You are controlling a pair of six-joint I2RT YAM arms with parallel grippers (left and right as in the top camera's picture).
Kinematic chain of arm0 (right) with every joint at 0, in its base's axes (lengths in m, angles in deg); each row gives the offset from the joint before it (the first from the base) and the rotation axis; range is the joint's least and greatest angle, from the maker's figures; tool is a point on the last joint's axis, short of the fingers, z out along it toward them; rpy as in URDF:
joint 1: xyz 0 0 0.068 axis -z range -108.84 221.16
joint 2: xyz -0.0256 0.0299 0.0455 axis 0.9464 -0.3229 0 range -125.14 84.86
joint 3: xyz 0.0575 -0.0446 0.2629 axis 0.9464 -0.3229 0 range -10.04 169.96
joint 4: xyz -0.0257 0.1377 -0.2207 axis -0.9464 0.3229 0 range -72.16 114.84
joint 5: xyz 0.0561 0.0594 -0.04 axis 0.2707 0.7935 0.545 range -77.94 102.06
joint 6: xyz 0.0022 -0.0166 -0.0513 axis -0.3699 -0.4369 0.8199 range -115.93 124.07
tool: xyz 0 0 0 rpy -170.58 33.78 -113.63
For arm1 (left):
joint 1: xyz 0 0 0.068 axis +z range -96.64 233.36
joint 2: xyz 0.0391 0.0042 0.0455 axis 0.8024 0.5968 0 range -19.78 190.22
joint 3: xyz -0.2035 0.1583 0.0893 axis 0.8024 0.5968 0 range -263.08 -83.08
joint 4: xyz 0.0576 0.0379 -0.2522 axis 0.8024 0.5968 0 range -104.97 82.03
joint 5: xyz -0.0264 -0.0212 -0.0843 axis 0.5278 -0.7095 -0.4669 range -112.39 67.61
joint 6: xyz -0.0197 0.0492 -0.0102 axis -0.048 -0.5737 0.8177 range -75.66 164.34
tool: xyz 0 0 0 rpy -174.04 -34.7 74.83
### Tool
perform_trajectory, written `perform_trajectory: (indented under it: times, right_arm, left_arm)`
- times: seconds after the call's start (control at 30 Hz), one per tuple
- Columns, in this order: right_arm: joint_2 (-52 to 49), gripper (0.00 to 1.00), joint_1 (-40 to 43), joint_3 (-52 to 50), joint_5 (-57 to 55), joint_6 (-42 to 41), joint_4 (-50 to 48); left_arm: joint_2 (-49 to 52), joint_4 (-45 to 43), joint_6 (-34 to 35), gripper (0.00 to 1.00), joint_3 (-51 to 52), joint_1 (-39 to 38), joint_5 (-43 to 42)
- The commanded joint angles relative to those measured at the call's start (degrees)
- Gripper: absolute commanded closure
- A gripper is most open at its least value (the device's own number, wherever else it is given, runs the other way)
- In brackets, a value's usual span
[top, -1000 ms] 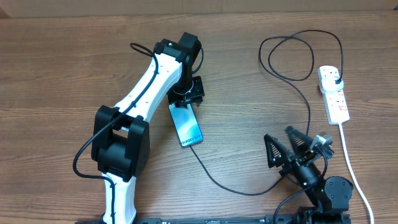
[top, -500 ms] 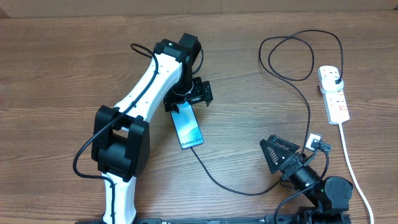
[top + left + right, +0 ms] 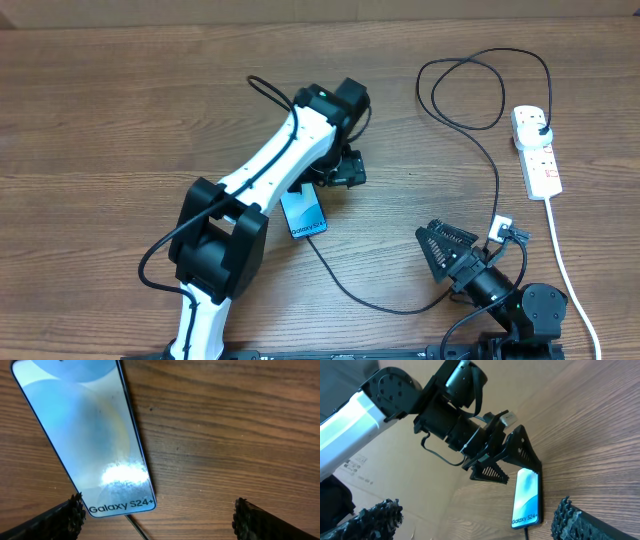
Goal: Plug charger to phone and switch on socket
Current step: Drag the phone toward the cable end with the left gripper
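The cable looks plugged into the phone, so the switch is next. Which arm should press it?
Right. The right gripper sits open on the power strip's side of the table; the left gripper hangs by the phone, farther from the strip.

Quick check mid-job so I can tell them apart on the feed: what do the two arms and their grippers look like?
The left arm has white link shells, chunky black joints and a thin black cable looping along it. What shows of the right arm is all black. The left gripper and right gripper both have black triangular fingers with ribbed lattice faces. No markings are legible.
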Motion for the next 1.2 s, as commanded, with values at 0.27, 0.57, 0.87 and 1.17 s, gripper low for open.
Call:
perform_trajectory:
  times: [0.27,0.57,0.87,1.17]
  right_arm:
    - [0.46,0.0,-0.22,-0.59,1.6,1.42,-0.11]
    - [0.46,0.0,-0.22,-0.59,1.46,1.42,-0.11]
    - [0.46,0.0,-0.22,-0.59,1.49,1.42,-0.11]
    - [0.46,0.0,-0.22,-0.59,1.51,1.42,-0.11]
  left_arm:
    - [-6.36,-6.12,4.31,0.0,11.65,0.96,3.06]
    - [-14.27,-17.16,6.45,0.0,24.57,2.05,1.86]
    - [-14.19,-20.61,10.99,0.01,27.47,2.05,3.1]
    - [-14.16,-21.2,11.85,0.01,29.22,2.03,3.5]
